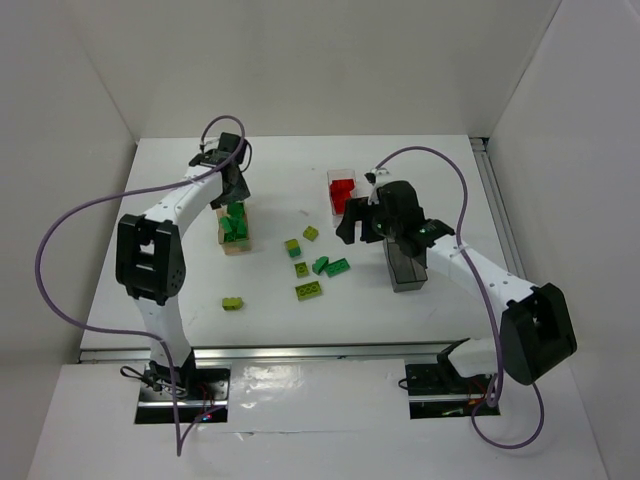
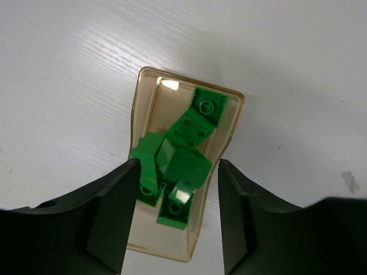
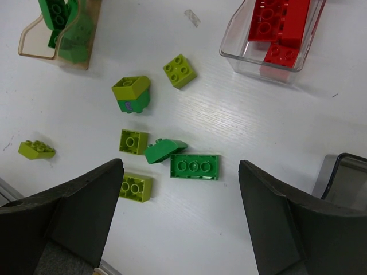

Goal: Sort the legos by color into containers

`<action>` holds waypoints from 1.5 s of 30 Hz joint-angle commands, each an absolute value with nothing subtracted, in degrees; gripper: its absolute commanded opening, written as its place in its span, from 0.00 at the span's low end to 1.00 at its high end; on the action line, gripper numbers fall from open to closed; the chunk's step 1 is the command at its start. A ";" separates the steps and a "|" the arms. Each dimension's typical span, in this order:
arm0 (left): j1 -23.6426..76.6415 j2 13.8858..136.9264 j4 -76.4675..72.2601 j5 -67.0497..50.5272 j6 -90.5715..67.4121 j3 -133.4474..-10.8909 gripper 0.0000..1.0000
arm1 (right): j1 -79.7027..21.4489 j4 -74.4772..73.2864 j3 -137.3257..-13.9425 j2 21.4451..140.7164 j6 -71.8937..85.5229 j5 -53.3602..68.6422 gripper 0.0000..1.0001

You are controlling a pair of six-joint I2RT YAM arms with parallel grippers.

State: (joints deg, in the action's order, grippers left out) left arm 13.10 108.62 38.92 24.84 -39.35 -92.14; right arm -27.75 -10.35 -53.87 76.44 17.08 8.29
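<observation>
Open left hand (image 2: pixel 178 172) over tan box (image 2: pixel 146 109) of green bricks (image 2: pixel 189 129); right hand (image 3: pixel 180 172) open; clear box (image 3: pixel 241 57) holds red bricks (image 3: pixel 281 23).

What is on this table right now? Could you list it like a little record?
Tan box: dark green bricks
Clear box: red bricks
Dark grey box: contents unclear
Loose bricks: lime and green, on table
Left gripper: open, above tan box
Right gripper: open, empty, above loose bricks
</observation>
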 commanded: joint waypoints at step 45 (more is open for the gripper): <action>35.60 116.19 42.36 25.22 -68.55 -91.14 0.70 | -27.42 -11.34 -51.33 71.19 18.02 6.15 0.88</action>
